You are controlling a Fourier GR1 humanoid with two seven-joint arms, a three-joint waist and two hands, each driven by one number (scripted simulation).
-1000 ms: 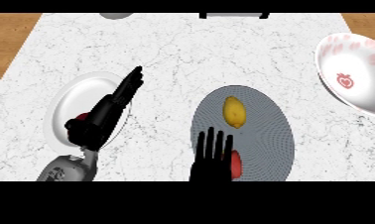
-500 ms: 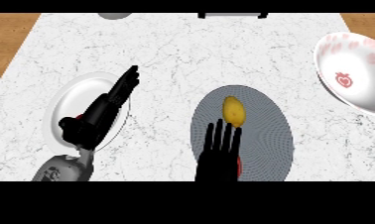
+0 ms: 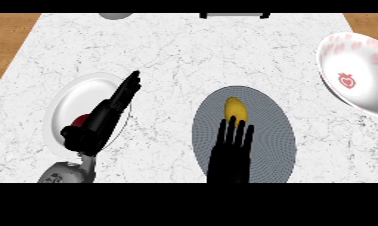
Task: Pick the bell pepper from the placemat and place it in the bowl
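Note:
A yellow lemon [image 3: 235, 108] lies on the upper half of a round grey placemat [image 3: 275, 132] at the counter's middle right. My right hand [image 3: 230, 152] lies open over the mat just below the lemon, covering the red pepper, its straight fingertips at the lemon's near end. A white bowl [image 3: 353, 77] with red markings sits at the right edge, partly cut off. At the left, my left hand [image 3: 103, 116] rests open and tilted above a white plate [image 3: 77, 92].
A small red thing [image 3: 80, 119] lies on the white plate, partly hidden by my left hand. A grey round object [image 3: 116, 15] and a dark object [image 3: 235, 15] sit at the counter's far edge. The marble top ends at wood on both sides.
My right hand has slid forward over the placemat until it covers the red pepper and its fingertips reach the lemon. The left hand has barely shifted.

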